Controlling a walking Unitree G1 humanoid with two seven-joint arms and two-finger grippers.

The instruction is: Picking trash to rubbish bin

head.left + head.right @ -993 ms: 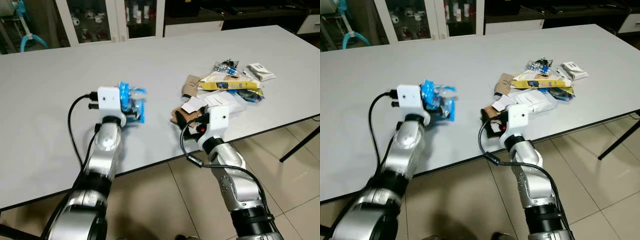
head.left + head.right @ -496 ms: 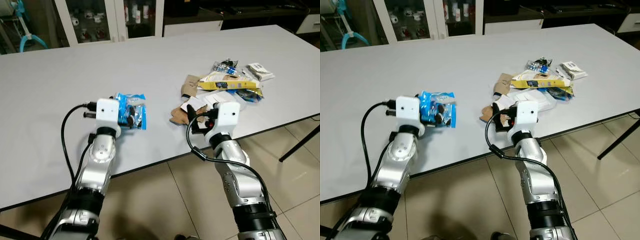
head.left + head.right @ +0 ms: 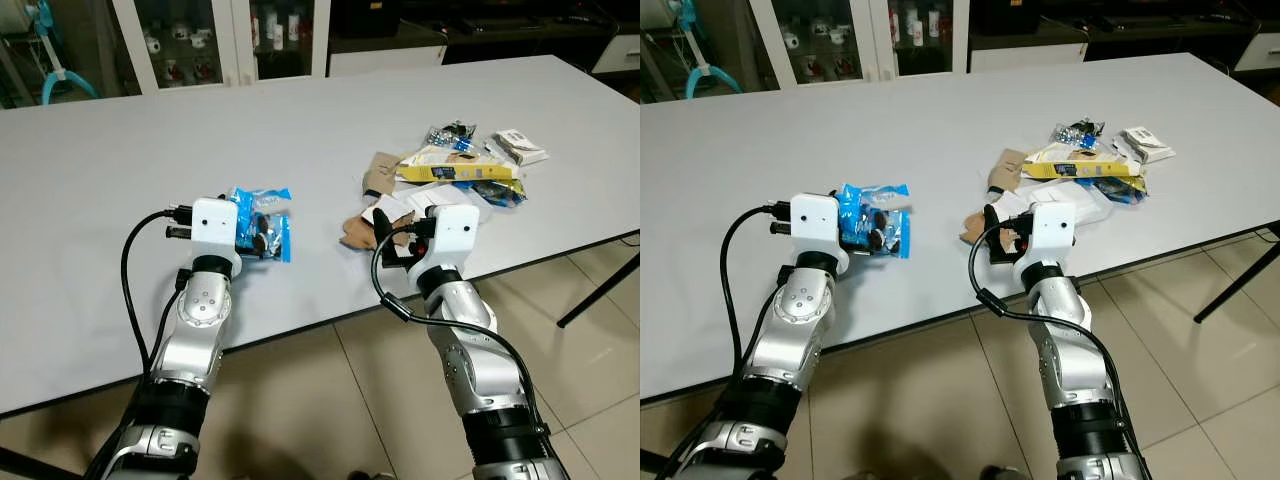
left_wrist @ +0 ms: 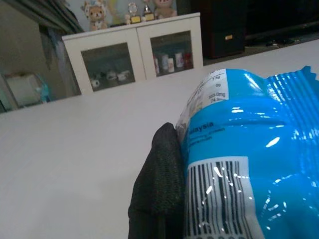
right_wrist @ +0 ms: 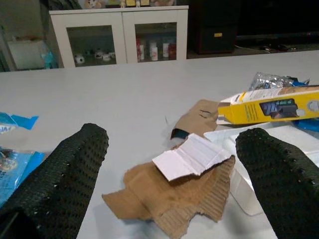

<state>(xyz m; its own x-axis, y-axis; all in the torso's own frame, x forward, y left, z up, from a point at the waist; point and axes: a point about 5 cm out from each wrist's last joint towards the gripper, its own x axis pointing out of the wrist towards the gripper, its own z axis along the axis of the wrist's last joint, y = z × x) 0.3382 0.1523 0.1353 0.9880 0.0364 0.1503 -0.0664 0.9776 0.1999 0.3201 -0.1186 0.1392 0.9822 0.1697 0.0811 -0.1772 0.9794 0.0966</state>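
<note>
Since a second ago, the left arm has drawn back toward the near edge of the worktop (image 3: 120, 140) and the right has edged to the right, and over the last half second they have barely shifted. My left pincer (image 3: 876, 232) is clamped on the blue snack packet (image 3: 876, 218), held above the worktop well to the left of the trash pile (image 3: 462, 168). My right pincer (image 3: 396, 232) stands wide with nothing between its fingers (image 5: 65, 169). The torn brown cardboard (image 5: 172, 196) with a white scrap on it lies on the worktop straight ahead between those fingers, at the near left edge of the pile, its long axis running across the opening. I judge the right arm the nearer one for this piece; a short forward reach should meet it.
</note>
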